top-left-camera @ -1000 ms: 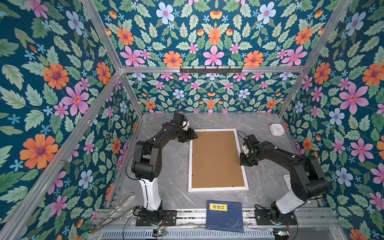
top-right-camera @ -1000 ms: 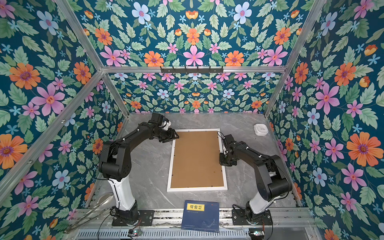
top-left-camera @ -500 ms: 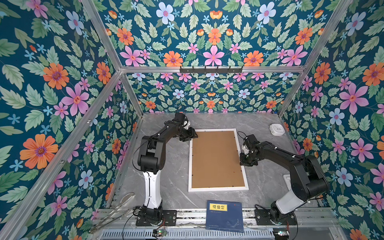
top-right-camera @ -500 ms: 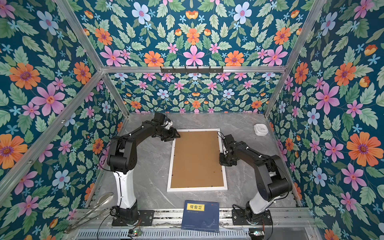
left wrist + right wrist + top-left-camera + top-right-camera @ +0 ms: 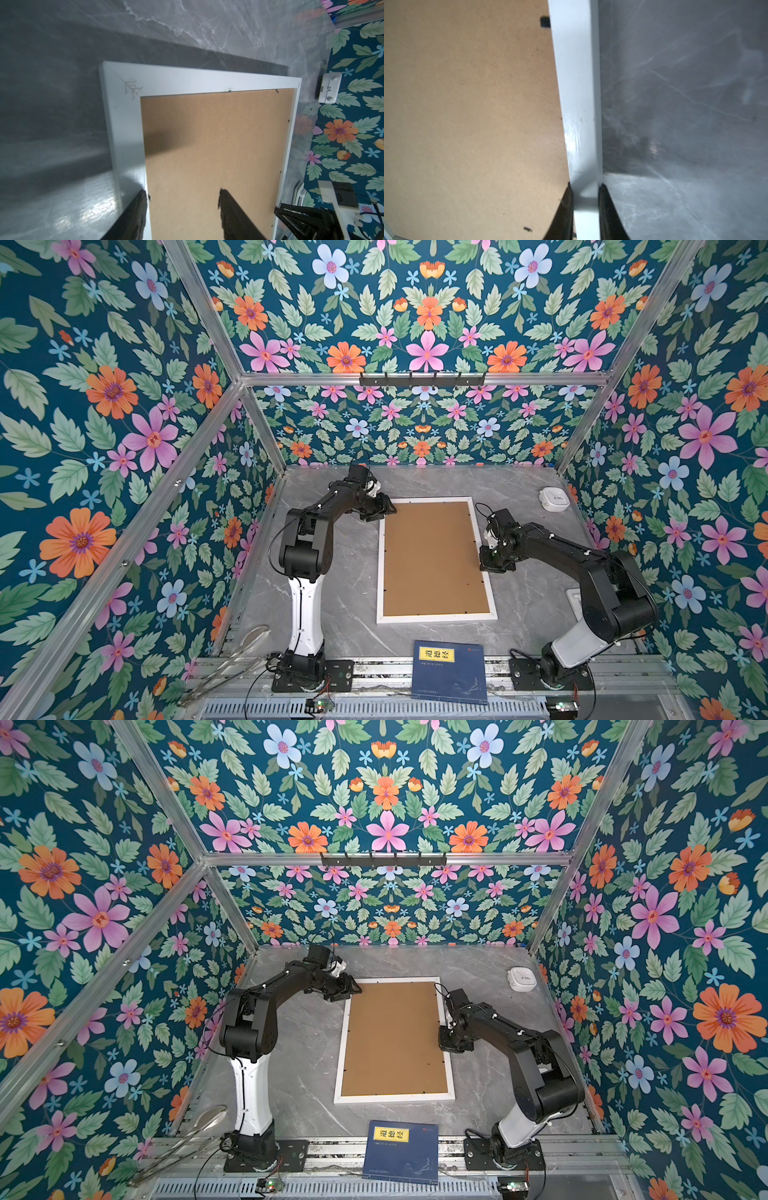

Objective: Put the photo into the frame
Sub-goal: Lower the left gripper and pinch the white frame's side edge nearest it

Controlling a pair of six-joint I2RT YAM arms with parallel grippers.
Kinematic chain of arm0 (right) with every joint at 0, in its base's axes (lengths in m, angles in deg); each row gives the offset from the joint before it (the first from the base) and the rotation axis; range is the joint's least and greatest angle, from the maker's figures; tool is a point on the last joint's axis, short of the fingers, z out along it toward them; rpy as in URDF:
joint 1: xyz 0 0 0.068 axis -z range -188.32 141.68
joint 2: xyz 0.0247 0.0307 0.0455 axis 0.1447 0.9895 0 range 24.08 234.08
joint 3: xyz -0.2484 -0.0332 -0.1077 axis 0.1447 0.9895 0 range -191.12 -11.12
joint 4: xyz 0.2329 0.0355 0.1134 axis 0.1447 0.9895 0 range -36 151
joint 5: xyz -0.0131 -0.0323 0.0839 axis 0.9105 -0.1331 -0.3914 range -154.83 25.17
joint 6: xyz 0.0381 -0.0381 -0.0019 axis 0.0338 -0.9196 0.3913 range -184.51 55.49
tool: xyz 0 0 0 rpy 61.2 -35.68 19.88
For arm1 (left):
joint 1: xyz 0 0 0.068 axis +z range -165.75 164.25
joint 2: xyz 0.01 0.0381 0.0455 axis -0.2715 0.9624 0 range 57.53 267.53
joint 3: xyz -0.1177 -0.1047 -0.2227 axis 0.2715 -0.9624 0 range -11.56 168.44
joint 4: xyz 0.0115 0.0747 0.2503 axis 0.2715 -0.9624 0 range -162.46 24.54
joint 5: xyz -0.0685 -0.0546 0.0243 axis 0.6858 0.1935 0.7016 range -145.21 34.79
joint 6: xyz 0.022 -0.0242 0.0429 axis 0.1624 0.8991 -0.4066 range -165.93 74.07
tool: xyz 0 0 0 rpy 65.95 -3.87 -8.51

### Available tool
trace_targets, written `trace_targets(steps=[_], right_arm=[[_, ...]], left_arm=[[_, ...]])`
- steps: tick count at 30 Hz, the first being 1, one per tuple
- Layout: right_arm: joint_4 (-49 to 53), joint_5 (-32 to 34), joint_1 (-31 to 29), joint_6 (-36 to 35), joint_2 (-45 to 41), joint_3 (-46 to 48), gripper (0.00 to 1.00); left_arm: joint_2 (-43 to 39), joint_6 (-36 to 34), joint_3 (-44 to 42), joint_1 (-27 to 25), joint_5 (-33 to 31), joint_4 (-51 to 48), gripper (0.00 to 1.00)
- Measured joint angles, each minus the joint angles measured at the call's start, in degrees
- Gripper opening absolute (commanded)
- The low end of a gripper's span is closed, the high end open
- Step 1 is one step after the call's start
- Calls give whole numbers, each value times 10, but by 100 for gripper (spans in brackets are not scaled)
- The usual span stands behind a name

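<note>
The white frame [image 5: 436,618] lies flat and back-up in the middle of the grey marble table [image 5: 332,572], with the brown backing board [image 5: 432,560] sitting inside its rails. Whether the photo is under that board I cannot tell from here.

In both top views the left gripper [image 5: 384,509] sits at the frame's far left corner and the right gripper [image 5: 486,562] at the middle of its right rail, but the dark bodies hide how the jaws stand. The wrist views settle it. From the left wrist, the left gripper [image 5: 182,193] has its fingers [image 5: 135,214] well apart, one over the inner edge of the rail, the other over bare board [image 5: 218,145], with nothing between them. Whether they touch the surface I cannot tell. From the right wrist, the right gripper [image 5: 585,185] has its fingers [image 5: 608,207] drawn in narrow on either side of the white rail [image 5: 577,83], clamping it, with the board [image 5: 467,104] on one side and the table on the other.

Only the top views take in the dark blue book [image 5: 451,672] at the near edge of the table. A small white device [image 5: 552,498] at the far right shows there and from the left wrist [image 5: 330,87].
</note>
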Motion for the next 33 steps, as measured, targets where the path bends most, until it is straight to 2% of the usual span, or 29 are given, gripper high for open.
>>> trace_targets(steps=[27, 33], right_arm=[[-1, 0, 0, 0, -3, 1, 0], [-1, 0, 0, 0, -3, 1, 0]], left_arm=[[16, 4, 9, -32, 2, 11, 56], [-8, 4, 5, -33, -14, -17, 57]])
